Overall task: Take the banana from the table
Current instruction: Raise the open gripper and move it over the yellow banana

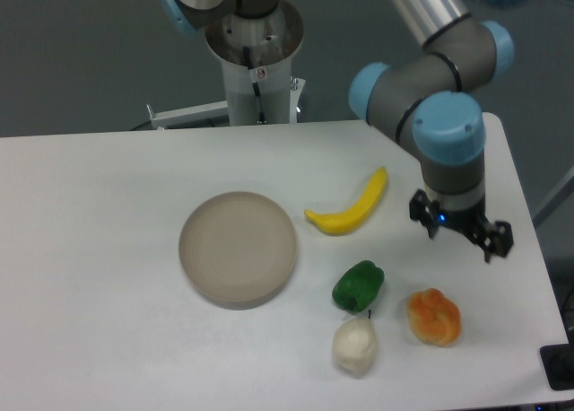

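Note:
The banana (352, 206) is bright yellow and curved. It lies flat on the white table (90, 249), just right of the round dish. My gripper (464, 234) hangs to the right of the banana, a hand's width from its upper tip, above the table's right side. It points down toward the table, and its dark fingers are spread wide open. It holds nothing that I can see.
A round beige dish (238, 248) sits left of the banana. A green pepper (359, 284), a white garlic-like piece (355, 346) and a lumpy orange fruit (434, 317) lie in front. The arm's base (256, 65) stands at the back edge.

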`<state>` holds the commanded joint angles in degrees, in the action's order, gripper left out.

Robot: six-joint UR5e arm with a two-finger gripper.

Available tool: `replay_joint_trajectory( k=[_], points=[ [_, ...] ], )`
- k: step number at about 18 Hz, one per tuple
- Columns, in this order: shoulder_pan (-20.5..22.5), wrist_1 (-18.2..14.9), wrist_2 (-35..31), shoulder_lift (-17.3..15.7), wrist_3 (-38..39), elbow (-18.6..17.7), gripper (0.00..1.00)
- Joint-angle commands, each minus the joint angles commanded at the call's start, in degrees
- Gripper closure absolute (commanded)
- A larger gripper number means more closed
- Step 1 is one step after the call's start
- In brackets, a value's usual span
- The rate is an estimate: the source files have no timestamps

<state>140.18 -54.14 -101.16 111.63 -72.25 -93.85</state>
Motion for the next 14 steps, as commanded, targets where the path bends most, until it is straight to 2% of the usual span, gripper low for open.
replay_joint_trajectory(
  k=[3, 6, 8, 11, 14],
  points=[
    [-0.17, 0.44, -0.09, -0.53, -0.17, -5.27, 0.0],
    [-0.17, 0.88, 0.43, -0.97, 0.0, -8.71, 0.0],
    [-0.09, 0.97, 2.71, -1.15, 0.09, -10.29, 0.0],
    [1.4, 0.97, 6.76, -3.08, 0.26, -13.28, 0.0],
    [1.85, 1.58, 9.4, -4.22, 0.88, -17.23, 0.0]
  ],
)
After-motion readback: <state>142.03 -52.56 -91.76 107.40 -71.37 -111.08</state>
